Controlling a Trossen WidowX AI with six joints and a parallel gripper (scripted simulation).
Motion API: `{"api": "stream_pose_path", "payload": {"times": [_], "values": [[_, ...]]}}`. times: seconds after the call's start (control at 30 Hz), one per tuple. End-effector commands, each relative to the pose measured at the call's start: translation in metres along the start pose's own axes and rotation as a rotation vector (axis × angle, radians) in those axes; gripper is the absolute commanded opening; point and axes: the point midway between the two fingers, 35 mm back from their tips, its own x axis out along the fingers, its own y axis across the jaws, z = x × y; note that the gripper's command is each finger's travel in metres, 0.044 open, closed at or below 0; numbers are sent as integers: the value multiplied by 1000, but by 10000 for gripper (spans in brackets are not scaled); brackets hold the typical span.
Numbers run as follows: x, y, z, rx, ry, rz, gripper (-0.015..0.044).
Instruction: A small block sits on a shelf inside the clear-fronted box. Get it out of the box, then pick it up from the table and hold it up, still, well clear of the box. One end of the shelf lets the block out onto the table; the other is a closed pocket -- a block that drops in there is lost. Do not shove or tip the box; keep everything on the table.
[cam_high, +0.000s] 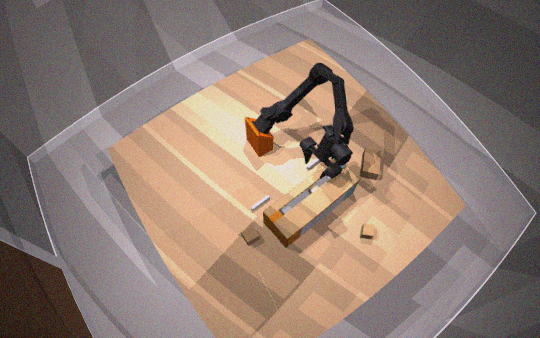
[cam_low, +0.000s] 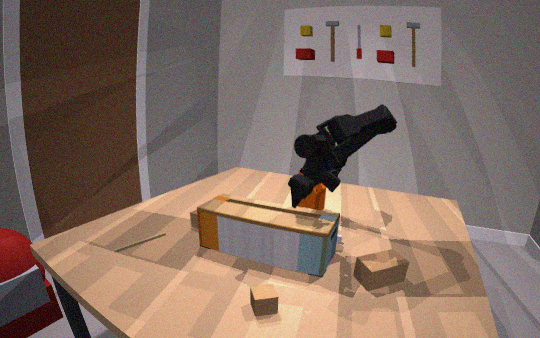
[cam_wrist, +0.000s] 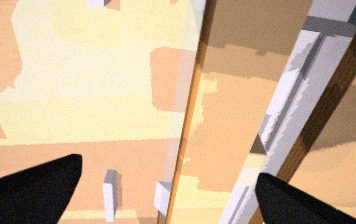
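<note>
The long box (cam_high: 320, 202) (cam_low: 260, 242) stands upright on the table (cam_high: 200, 145) (cam_low: 165, 270), with an orange end, a blue end and a slot along its top. In the slot, a pale piece (cam_high: 314, 189) (cam_wrist: 252, 162) may be the small block; I cannot tell for sure. My gripper (cam_high: 317, 168) (cam_low: 314, 197) (cam_wrist: 171, 173) is open and empty. One finger is at the slot, low near the box top; the other is outside, behind the box. Whether the near tip is inside the slot is unclear.
A large wooden block (cam_high: 371, 167) (cam_low: 381, 272) stands off the blue end. A small wooden cube (cam_high: 368, 231) (cam_low: 264, 300) is on the front side, another (cam_high: 250, 236) near the orange end. White bars (cam_high: 260, 202) (cam_wrist: 109, 195) lie behind the box. A thin stick (cam_low: 141, 242) lies beyond the orange end.
</note>
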Motion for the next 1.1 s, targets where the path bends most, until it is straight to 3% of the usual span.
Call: {"api": "stream_pose_path", "payload": {"times": [0.0, 1.07], "values": [[8, 0, 2, 3, 2, 4, 400], [55, 1, 22, 3, -3, 3, 400]]}}
